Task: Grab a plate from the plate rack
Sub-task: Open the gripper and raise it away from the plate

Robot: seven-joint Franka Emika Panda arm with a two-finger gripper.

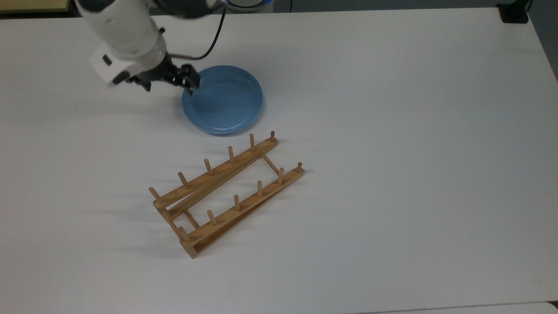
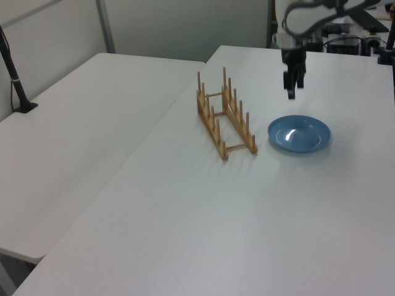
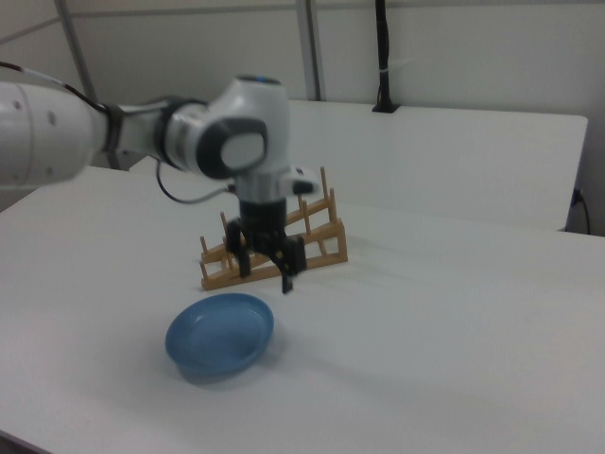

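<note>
The light-blue plate lies flat on the white table, apart from the rack, and nothing grips it. It also shows in the left view and the right view. The wooden plate rack stands with no plate between its pegs; the plate sits just off one of its long sides. My gripper hangs in the air above the plate's rim on the top view's left. It is open with nothing between its fingers and well clear of the plate.
A second white table adjoins this one on the left view's left and carries a black post. A black block sits at the top view's far right corner. Bare tabletop stretches across the top view's right.
</note>
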